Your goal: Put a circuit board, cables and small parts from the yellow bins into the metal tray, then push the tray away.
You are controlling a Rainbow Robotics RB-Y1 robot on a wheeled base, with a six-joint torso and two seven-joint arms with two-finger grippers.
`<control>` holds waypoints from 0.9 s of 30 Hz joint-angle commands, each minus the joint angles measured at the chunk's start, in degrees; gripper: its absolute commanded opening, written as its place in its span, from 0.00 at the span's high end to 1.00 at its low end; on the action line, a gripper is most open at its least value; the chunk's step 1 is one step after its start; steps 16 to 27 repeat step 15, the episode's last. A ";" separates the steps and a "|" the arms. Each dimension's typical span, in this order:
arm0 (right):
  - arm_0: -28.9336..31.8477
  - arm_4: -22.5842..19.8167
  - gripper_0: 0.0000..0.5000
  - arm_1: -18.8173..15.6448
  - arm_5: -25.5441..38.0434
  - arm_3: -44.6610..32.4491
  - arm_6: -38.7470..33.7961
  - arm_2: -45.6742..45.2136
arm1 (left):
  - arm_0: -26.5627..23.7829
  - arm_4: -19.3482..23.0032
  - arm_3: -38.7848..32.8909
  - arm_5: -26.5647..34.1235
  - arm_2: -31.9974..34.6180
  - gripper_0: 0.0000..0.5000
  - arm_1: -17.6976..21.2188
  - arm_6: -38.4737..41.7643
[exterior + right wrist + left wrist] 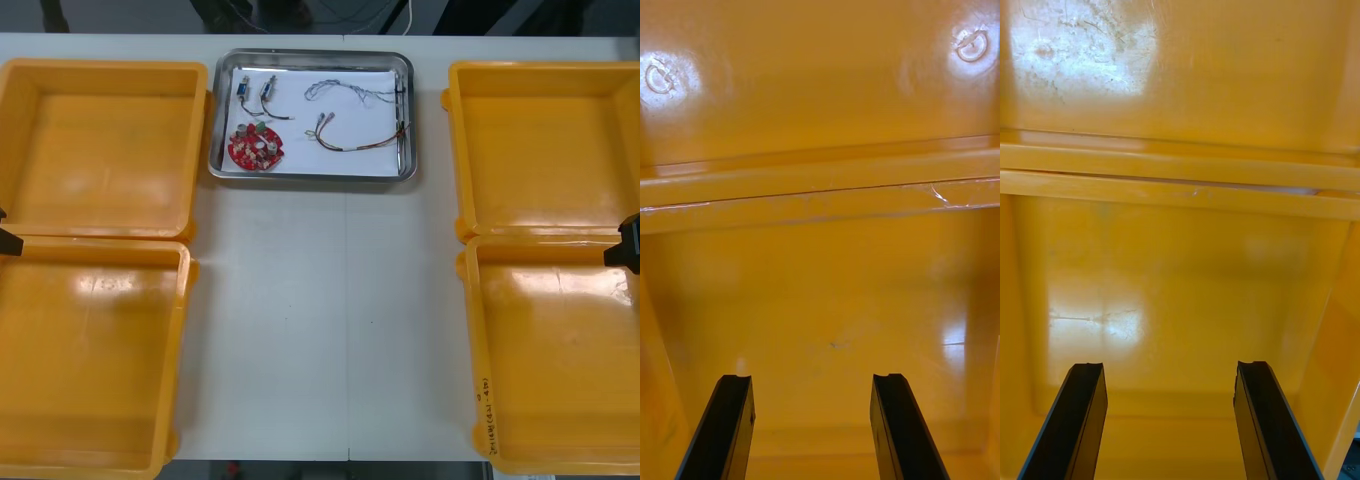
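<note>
Tray (215, 120) holds board (255, 147), cables (355, 135) and parts (243, 90), and sits near the table's far edge. Left gripper (1169, 367) and right gripper (812, 379) are spread and empty, over the side bins (100, 150). Risks: an over-long push likely sends the tray off the edge; fingers may clip bin rims swinging inward.

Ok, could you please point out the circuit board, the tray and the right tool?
Circuit board (256, 147): front view, middle of the red disc.
Tray (310, 177): front view, on its near rim.
Right tool (812, 379): right wrist view, midway between its open fingertips.
</note>
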 commanded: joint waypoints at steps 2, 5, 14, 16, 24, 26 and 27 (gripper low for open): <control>-1.27 -0.18 0.10 -2.31 0.14 0.22 1.51 -2.04 | 1.00 0.39 -1.63 0.38 1.80 0.00 1.21 -4.94; -1.62 0.26 0.10 -2.31 1.19 0.22 1.43 -1.95 | 1.00 0.39 -1.63 0.38 1.80 0.00 1.21 -4.94; -1.79 0.43 0.10 -2.31 1.81 0.22 1.51 -2.04 | 1.00 0.39 -1.63 0.38 1.80 0.00 1.21 -4.94; -1.79 0.43 0.10 -2.31 1.81 0.22 1.51 -2.04 | 1.00 0.39 -1.63 0.38 1.80 0.00 1.21 -4.94; -1.79 0.43 0.10 -2.31 1.81 0.22 1.51 -2.04 | 1.00 0.39 -1.63 0.38 1.80 0.00 1.21 -4.94; -1.79 0.43 0.10 -2.31 1.81 0.22 1.51 -2.04 | 1.00 0.39 -1.63 0.38 1.80 0.00 1.21 -4.94; -1.79 0.43 0.10 -2.31 1.81 0.22 1.51 -2.04 | 1.00 0.39 -1.63 0.38 1.80 0.00 1.21 -4.94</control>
